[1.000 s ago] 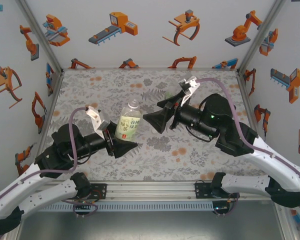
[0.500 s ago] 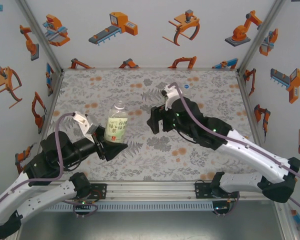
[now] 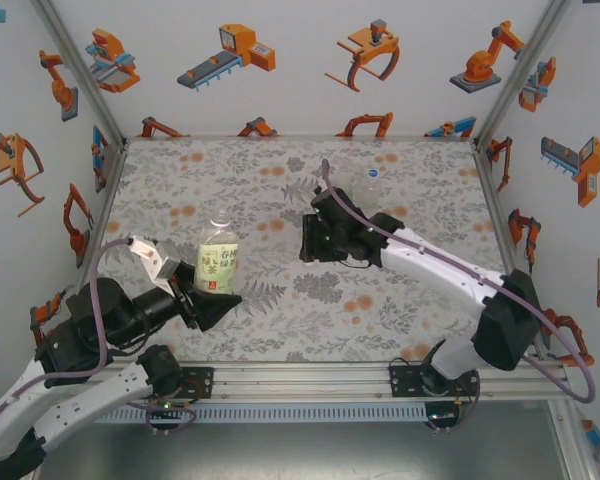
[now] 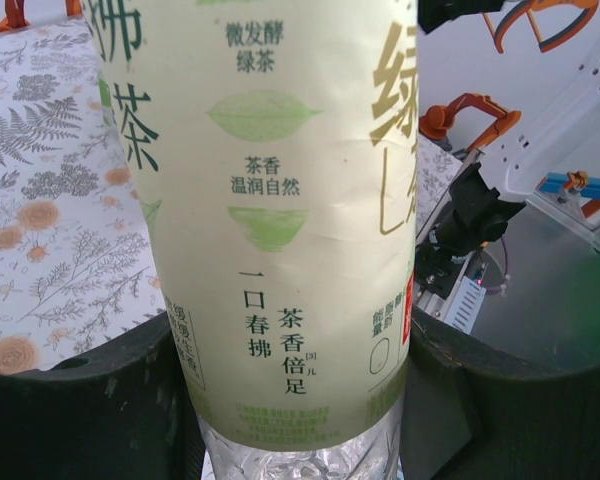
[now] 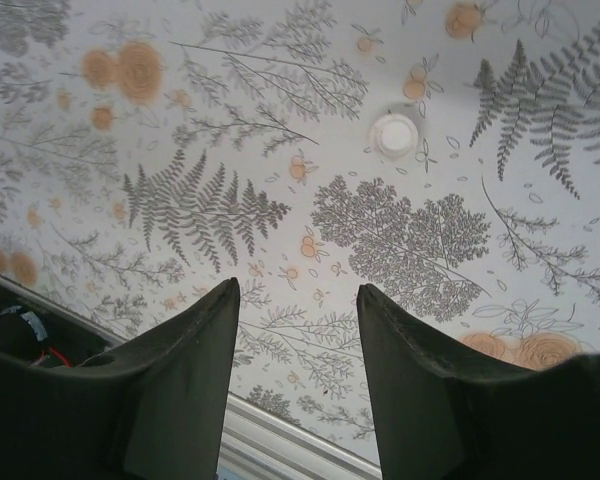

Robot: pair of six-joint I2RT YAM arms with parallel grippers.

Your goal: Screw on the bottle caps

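Note:
A clear bottle (image 3: 218, 262) with a pale green tea label is held upright in the air over the table's near left. My left gripper (image 3: 215, 297) is shut on its lower body. In the left wrist view the label (image 4: 280, 200) is close up, with a black finger (image 4: 80, 410) on each side. My right gripper (image 3: 313, 240) hangs over the table's middle, pointing down. Its jaws (image 5: 298, 288) are open with nothing between them. A small white bottle cap (image 5: 394, 135) lies on the patterned cloth ahead of the right fingertips. A second small clear bottle (image 3: 375, 180) with a bluish top stands at the back right.
The table is covered by a grey fern-and-flower cloth (image 3: 230, 180) and walled on three sides by white panels with robot pictures. An aluminium rail (image 3: 300, 380) runs along the near edge, and it also shows below the right fingers (image 5: 280, 440).
My left gripper has drawn the tea bottle toward the near left. The right arm has stretched out and turned its gripper down at the table, with its jaws narrower than before.

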